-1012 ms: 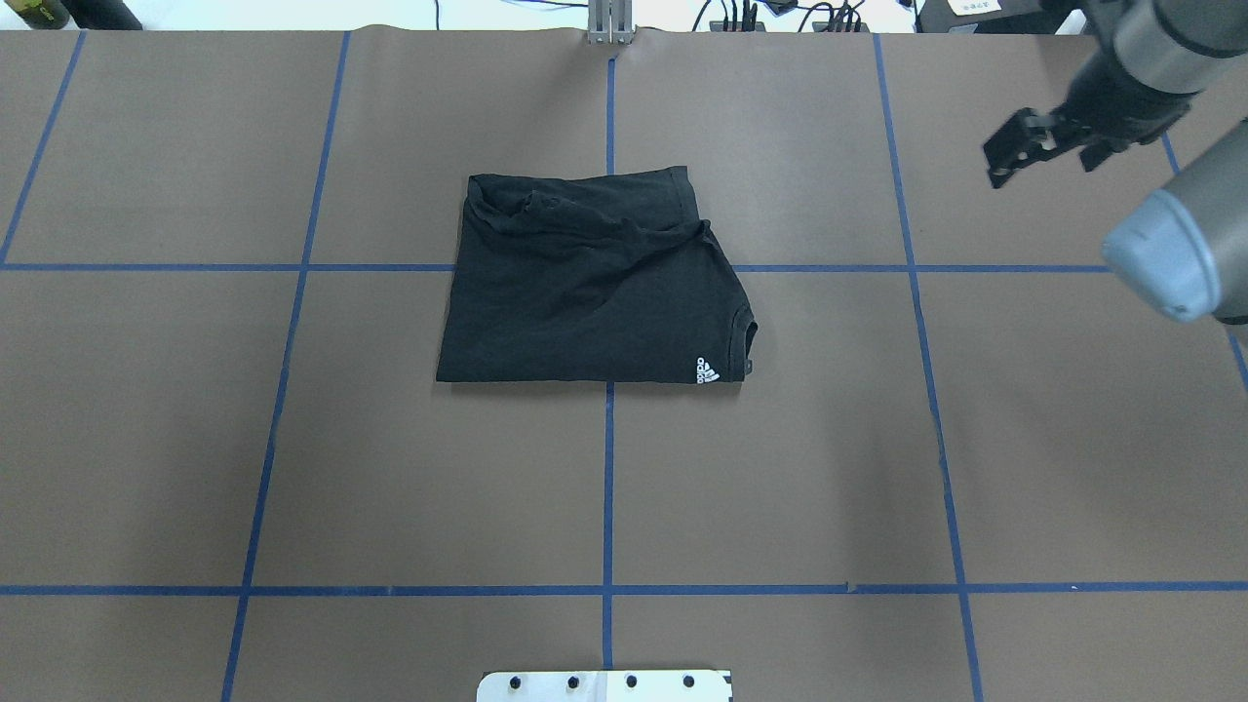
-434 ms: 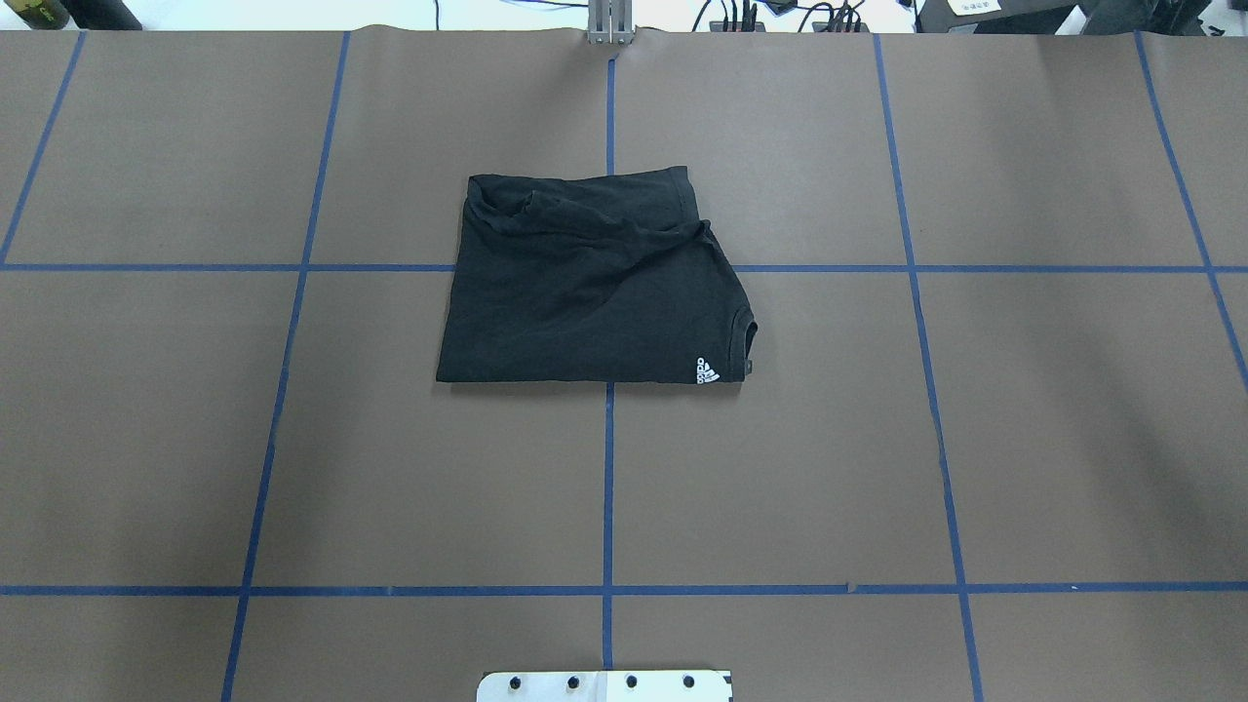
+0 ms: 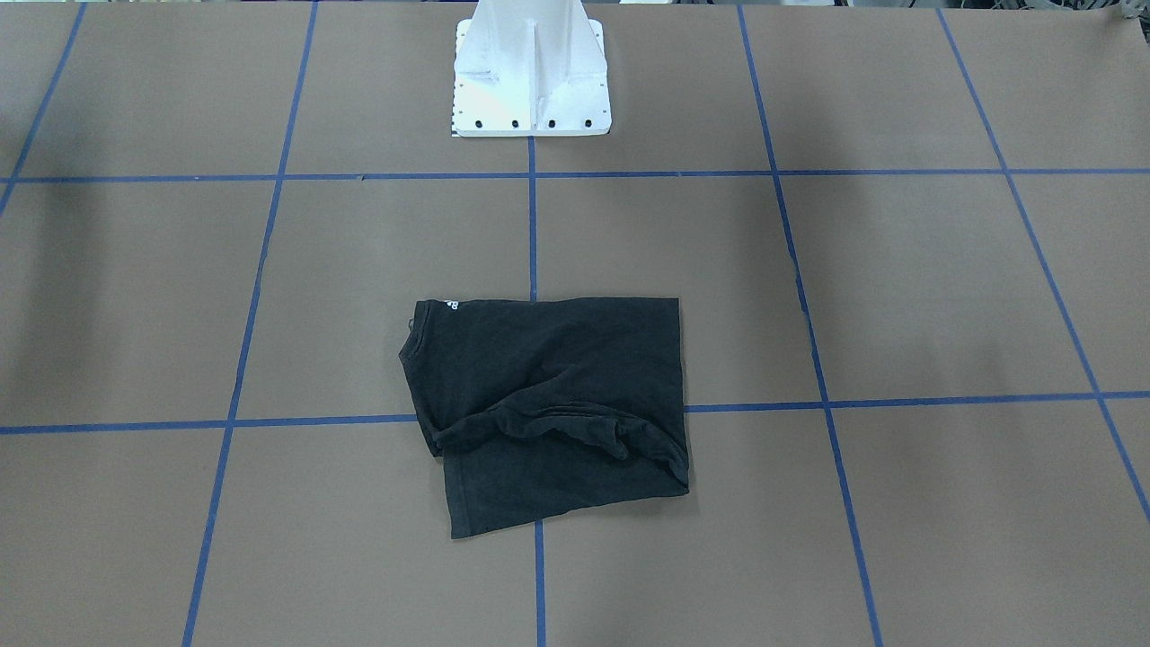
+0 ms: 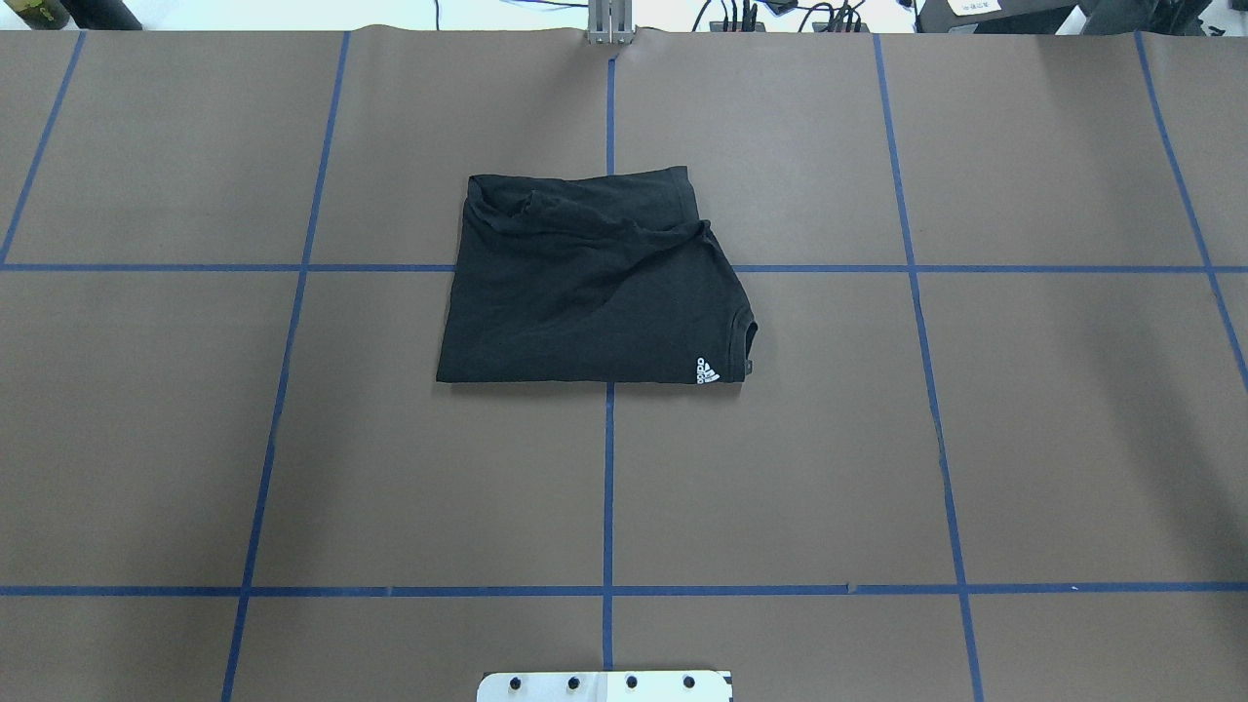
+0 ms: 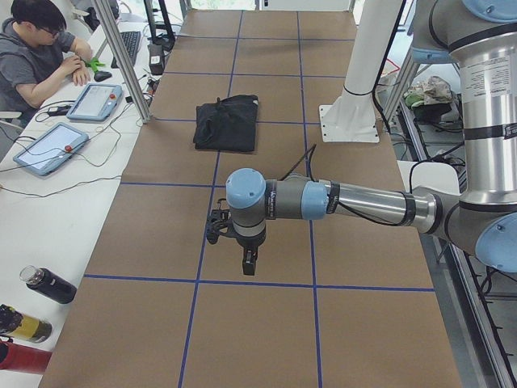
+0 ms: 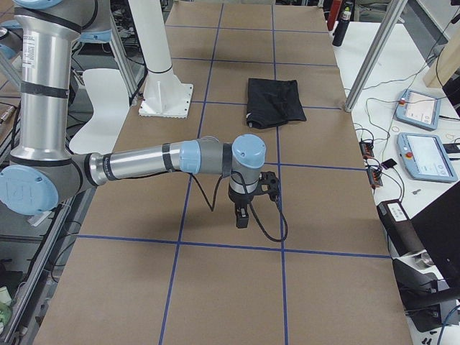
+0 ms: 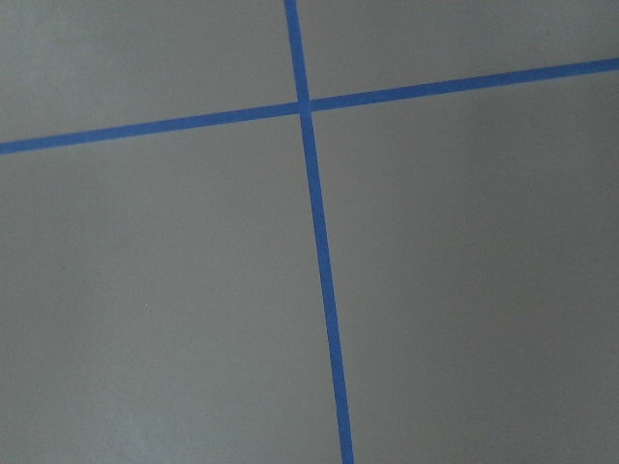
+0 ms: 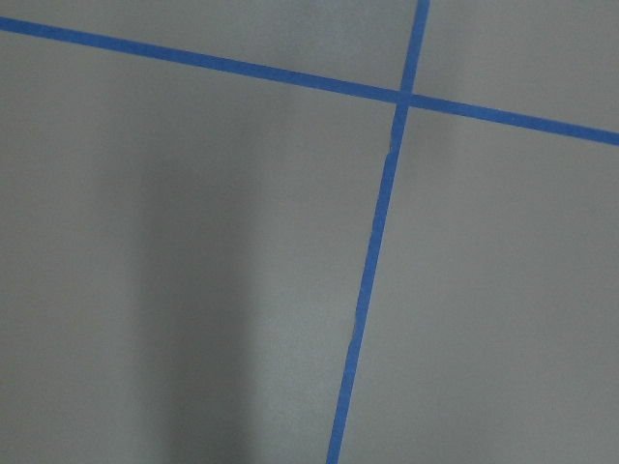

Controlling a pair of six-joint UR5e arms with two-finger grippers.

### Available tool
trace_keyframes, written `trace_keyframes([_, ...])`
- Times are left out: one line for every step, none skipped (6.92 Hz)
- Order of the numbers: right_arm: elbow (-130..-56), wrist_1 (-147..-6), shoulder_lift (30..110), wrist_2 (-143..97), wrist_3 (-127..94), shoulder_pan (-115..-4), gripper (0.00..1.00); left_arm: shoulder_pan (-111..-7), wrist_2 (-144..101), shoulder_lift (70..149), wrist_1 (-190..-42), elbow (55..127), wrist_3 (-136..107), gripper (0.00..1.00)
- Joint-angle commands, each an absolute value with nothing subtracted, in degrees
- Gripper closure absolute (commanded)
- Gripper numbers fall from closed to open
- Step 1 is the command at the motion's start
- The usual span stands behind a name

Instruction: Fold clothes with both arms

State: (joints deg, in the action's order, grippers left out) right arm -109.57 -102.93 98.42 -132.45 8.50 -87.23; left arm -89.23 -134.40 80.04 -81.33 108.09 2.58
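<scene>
Looks to me like this one is basically at the wrap-up stage: the black T-shirt (image 4: 585,292) lies on the counter (image 4: 877,439) as a compact, roughly square packet, plain side up, with the small white logo (image 4: 708,370) and the collar (image 4: 749,336) at the corner on the robot's side. Both arms are out wide. The left fingers (image 5: 249,265) hang off the left arm (image 5: 363,202) pointing down over bare counter, and the right fingers (image 6: 242,218) do the same at the other end on the right arm (image 6: 144,162), so the shirt sits between the two sets of fingers and well apart from both. Whether either pair is apart or together I honestly can't tell, since they only show in the side views, and the wrist cams show nothing but blue tape lines (image 7: 319,242) below them. If anything is left, I'd guess it's tidying. There's a bunched ridge (image 3: 557,422) across the half away from the robot, and the lower layer pokes out unevenly there, whereas the edge facing the robot is straight. Fixing that would need both sets of fingers to travel inward and pinch the far corners. Room isn't the issue, with open counter on every side of the shirt and only the white pedestal (image 3: 530,72) standing on the robot's side.
</scene>
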Motion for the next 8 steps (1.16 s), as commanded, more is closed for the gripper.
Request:
trace_keyframes([-109.42,-102.92,99.14,-132.63,8.61,-87.63,0.00,-92.69,-134.39,80.86,-81.21,109.32,5.77,0.00])
trace_keyframes([-109.25,-102.92,99.66,-132.71,8.87,-87.63,0.00,-93.07,-134.47,80.34,-81.12,108.99,12.50,0.00])
trace_keyframes([-108.64,-102.83,99.67,-132.71,9.05,-87.63,0.00,-93.08,-134.56,80.07,-81.30,109.25,13.87,0.00])
trace_keyframes([-108.37,-102.83,99.67,-132.71,9.05,-87.63,0.00,-92.99,-134.39,80.68,-81.21,109.60,13.36,0.00])
trace_keyframes([-108.20,-102.40,99.75,-132.71,9.05,-87.71,0.00,-92.64,-134.56,80.68,-81.21,108.90,13.36,0.00])
trace_keyframes([-108.63,-100.22,100.89,-132.71,8.79,-88.93,0.00,-92.72,-134.73,80.86,-81.47,108.11,13.36,0.00])
trace_keyframes([-109.07,-99.59,100.38,-132.80,8.88,-90.51,0.00,-92.72,-134.65,80.86,-81.39,108.71,13.36,0.00])
trace_keyframes([-109.07,-99.49,100.63,-132.45,9.14,-90.70,0.00,-92.64,-134.56,80.95,-81.39,108.63,13.36,0.00])
